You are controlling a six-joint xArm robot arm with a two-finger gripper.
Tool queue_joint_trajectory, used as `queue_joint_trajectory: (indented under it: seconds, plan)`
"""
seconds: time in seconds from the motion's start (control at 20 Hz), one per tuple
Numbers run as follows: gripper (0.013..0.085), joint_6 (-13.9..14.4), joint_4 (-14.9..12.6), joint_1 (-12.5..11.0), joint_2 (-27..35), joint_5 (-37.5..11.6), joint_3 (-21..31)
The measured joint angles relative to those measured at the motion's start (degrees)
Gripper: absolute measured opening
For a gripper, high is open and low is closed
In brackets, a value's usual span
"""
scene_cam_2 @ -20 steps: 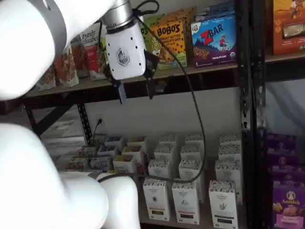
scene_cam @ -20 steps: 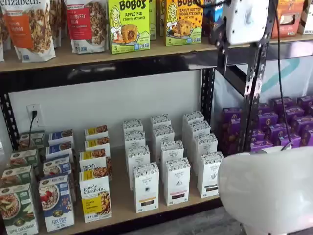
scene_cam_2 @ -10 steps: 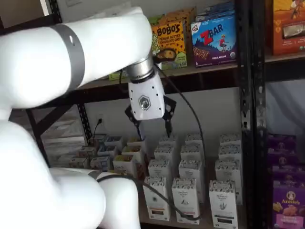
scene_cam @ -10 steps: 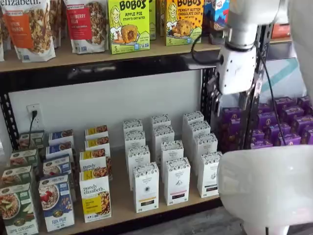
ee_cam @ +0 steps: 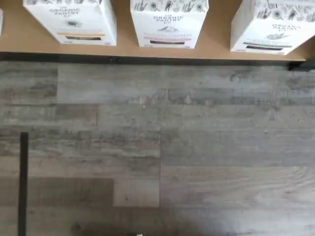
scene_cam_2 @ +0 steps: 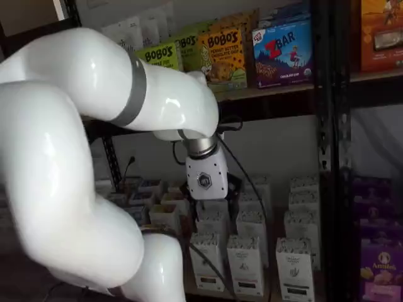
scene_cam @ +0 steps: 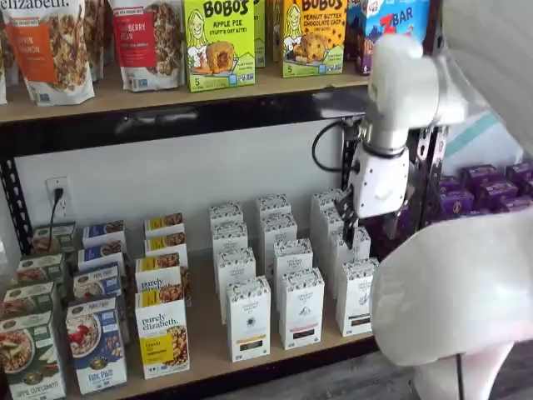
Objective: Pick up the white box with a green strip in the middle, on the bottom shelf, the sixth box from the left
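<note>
The white box with its dark strip stands at the bottom shelf's front edge in the wrist view, beside like cartons with a pink and an orange strip. In both shelf views it is the front carton of the rightmost white row. My gripper hangs over the floor in front of the shelf, higher than that carton. Its black fingers stand apart on either side of the white body, open, holding nothing.
Purple boxes fill the bay to the right, past the black rack upright. Bobo's boxes stand on the shelf above. Cereal and granola cartons sit left of the white rows. My white arm blocks much of the view. Grey plank floor lies below.
The gripper has come down from the upper shelf's level to over the floor in front of the bottom shelf. Its fingers stayed apart.
</note>
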Motion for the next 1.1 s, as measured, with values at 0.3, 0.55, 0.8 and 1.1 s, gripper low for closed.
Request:
queue_joint_trajectory:
  seconds: [0.3,0.55,0.8,1.1]
  plan:
    - [0.0850,2.9,-1.4,1.8,10.9,-15.1,2.8]
    - [0.0850,1.9,-1.3,0.9,21.6,-27.6,3.5]
    - [0.0850,3.0,-4.3,-0.9,31.4,-35.4,1.8]
    - [0.0850,3.4,-7.2,-3.3,43.4,-41.5,-3.3]
